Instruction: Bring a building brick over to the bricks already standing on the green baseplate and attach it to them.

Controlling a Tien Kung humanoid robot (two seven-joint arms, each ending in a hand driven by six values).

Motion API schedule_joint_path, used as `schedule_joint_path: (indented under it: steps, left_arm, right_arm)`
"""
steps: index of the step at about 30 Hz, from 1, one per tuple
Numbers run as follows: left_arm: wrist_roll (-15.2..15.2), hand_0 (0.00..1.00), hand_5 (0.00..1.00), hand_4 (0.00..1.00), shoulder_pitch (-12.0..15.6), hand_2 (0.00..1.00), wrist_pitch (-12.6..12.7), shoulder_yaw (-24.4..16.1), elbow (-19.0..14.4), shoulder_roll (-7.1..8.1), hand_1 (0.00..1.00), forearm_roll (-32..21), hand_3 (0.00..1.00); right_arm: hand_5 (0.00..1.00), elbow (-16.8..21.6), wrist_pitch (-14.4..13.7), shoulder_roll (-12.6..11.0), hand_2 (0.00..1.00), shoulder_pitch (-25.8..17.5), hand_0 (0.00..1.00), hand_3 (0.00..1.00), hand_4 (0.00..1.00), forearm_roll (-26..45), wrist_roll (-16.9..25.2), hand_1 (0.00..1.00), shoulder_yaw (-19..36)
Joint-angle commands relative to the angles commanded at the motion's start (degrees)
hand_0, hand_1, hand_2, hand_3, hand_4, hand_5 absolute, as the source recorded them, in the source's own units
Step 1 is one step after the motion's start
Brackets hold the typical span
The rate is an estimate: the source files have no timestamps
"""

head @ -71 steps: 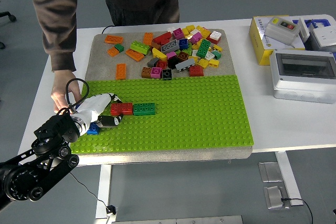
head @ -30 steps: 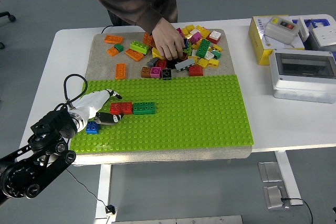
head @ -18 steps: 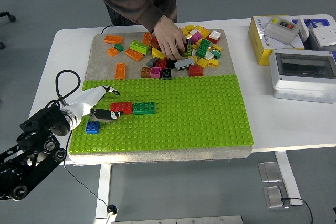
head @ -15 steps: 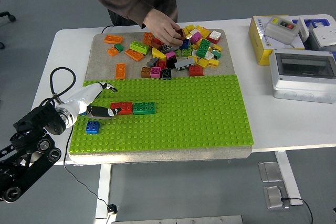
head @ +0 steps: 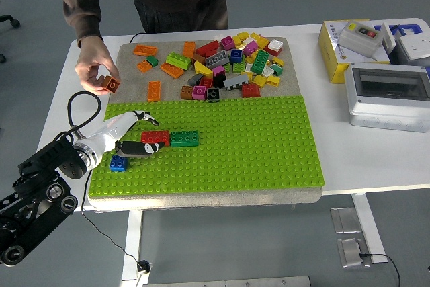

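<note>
1. Writing: none can be read; the print on the yellow cardboard box (head: 334,48), far right of the green studded baseplate (head: 255,146), is too small to make out.
2. Landmark: the green studded baseplate lies on the white desk (head: 376,149), with a grey mat strip (head: 127,78) along its far edge.
3. Standing bricks: a red rectangular brick (head: 155,137) and a green rectangular brick (head: 184,138) stand joined end to end on the baseplate's left part. Their shared long axis runs left to right, parallel to the baseplate's near edge.
4. A small blue square brick (head: 118,162) sits on the baseplate near its left edge, nearer than the red brick and apart from it.
5. Left robot hand (head: 134,136): it is over the baseplate's left edge, fingers loosely spread and holding nothing, dark fingertips (head: 149,148) on the red brick's far and near sides. Contact cannot be confirmed.
6. Right robot hand: not visible.
7. Person's hand (head: 96,72): beyond the baseplate's far-left corner, over the desk, pinching a small brown brick (head: 112,85).
8. Loose mixed-colour brick pile (head: 235,65): on the mat beyond the baseplate's far edge.
9. Change: half a second ago the person's hand was in the pile; it is now left of the mat with the brown brick. The robot hand has barely shifted.
</note>
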Motion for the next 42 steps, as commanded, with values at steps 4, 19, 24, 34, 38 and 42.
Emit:
schedule_joint_path:
  steps: [4, 19, 24, 34, 38, 42]
  left_arm:
    - [-0.2, 0.998, 0.516, 0.773, 0.0, 0.950, 0.2, 0.4, 1.0, -0.35, 0.965, 0.0, 0.704]
    - [-1.5, 0.998, 0.526, 0.773, -0.1, 0.943, 0.9, 2.3, 5.7, -1.41, 0.965, -0.3, 0.696]
    - [-1.8, 0.998, 0.526, 0.769, -0.5, 0.943, 1.0, 3.1, 6.6, -1.58, 0.966, -0.8, 0.692]
    - [-2.0, 0.998, 0.526, 0.767, -0.6, 0.941, 1.2, 3.9, 6.7, -1.84, 0.966, -0.6, 0.690]
    - [-1.9, 0.998, 0.527, 0.766, -0.4, 0.941, 1.3, 3.8, 7.0, -2.08, 0.966, -0.4, 0.686]
    - [-1.9, 0.998, 0.527, 0.764, -0.1, 0.940, 1.4, 3.5, 7.1, -2.32, 0.965, -0.2, 0.683]
  right_arm:
    - [0.756, 0.0, 0.0, 0.1, 0.663, 0.0, 0.667, 0.712, 0.592, 0.1, 0.1, 0.638, -0.1]
    - [0.757, 0.0, 0.0, 0.1, 0.663, 0.0, 0.666, 0.711, 0.592, -0.1, 0.1, 0.638, 0.1]
    - [0.758, 0.0, 0.0, 0.1, 0.663, 0.0, 0.665, 0.712, 0.591, -0.2, 0.0, 0.638, 0.3]
    - [0.758, 0.0, 0.0, 0.1, 0.663, 0.0, 0.665, 0.712, 0.592, -0.1, 0.1, 0.638, 0.1]
    - [0.759, 0.0, 0.0, 0.1, 0.663, 0.0, 0.666, 0.711, 0.592, -0.1, 0.1, 0.638, 0.2]
    - [0.758, 0.0, 0.0, 0.1, 0.663, 0.0, 0.666, 0.710, 0.591, 0.0, 0.1, 0.638, 0.1]
